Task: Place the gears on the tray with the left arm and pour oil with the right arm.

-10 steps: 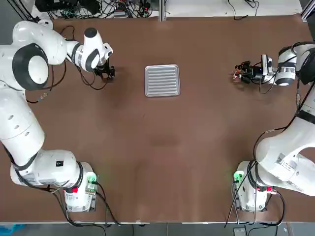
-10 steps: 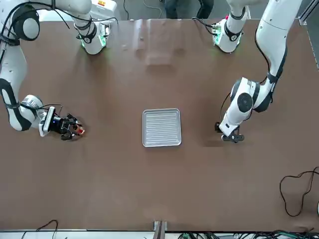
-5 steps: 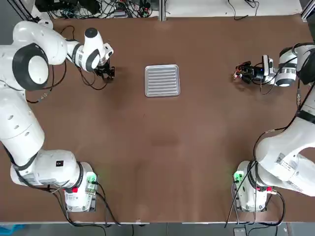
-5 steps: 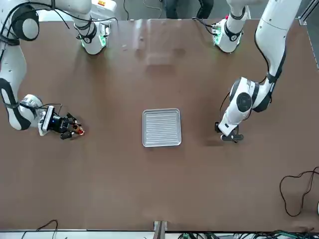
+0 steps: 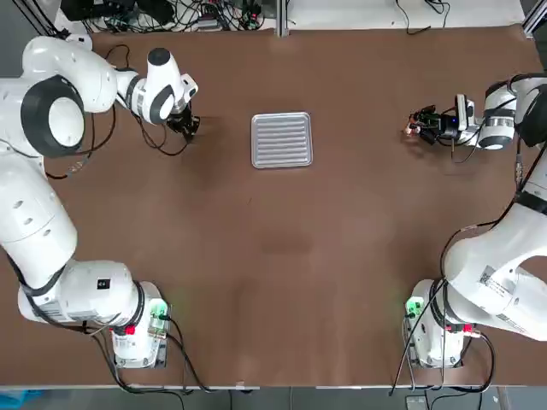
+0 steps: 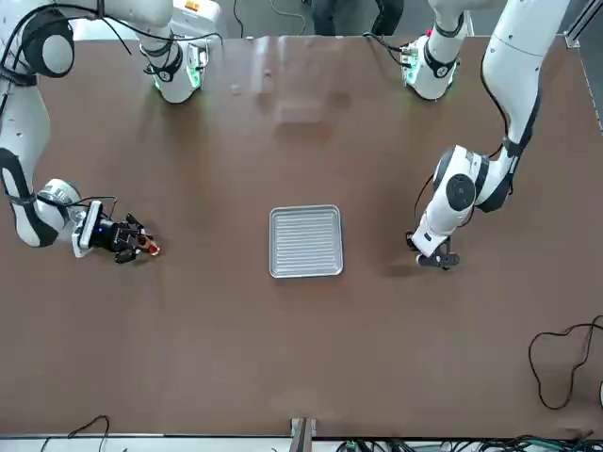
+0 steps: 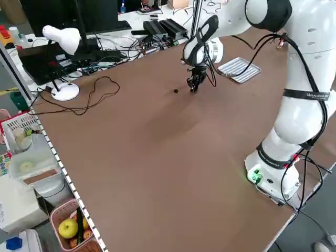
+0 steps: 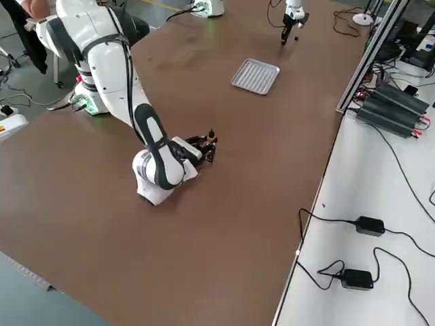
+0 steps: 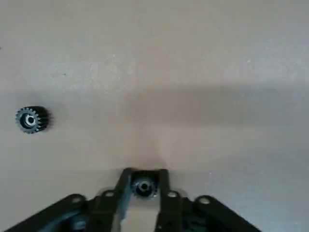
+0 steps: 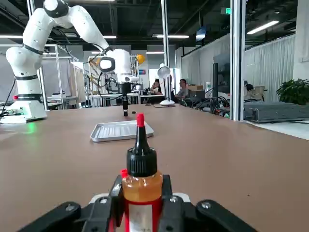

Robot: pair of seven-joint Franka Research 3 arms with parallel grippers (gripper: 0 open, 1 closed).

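The left pincer (image 9: pixel 145 178), left of the tray (image 5: pixel 282 140), pinches one gear (image 9: pixel 144 187), likely light and rigid, best held squarely across its teeth. A second gear (image 9: pixel 32 119) lies nearby on the tabletop (image 5: pixel 282 256); at right, the right pincer (image 10: pixel 143 195) grips the oil bottle (image 10: pixel 143 187).

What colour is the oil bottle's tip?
Red; the right wrist view shows the tip best.

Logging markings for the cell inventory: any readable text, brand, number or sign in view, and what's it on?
No word or number reads clearly.
Oil bottle, in the right gripper: pale label, no text legible.
Left arm: dark band near the elbow, lettering too small.
Right arm: small printed label, too small.
Green ceiling sign: too small.
Tray: no text visible.
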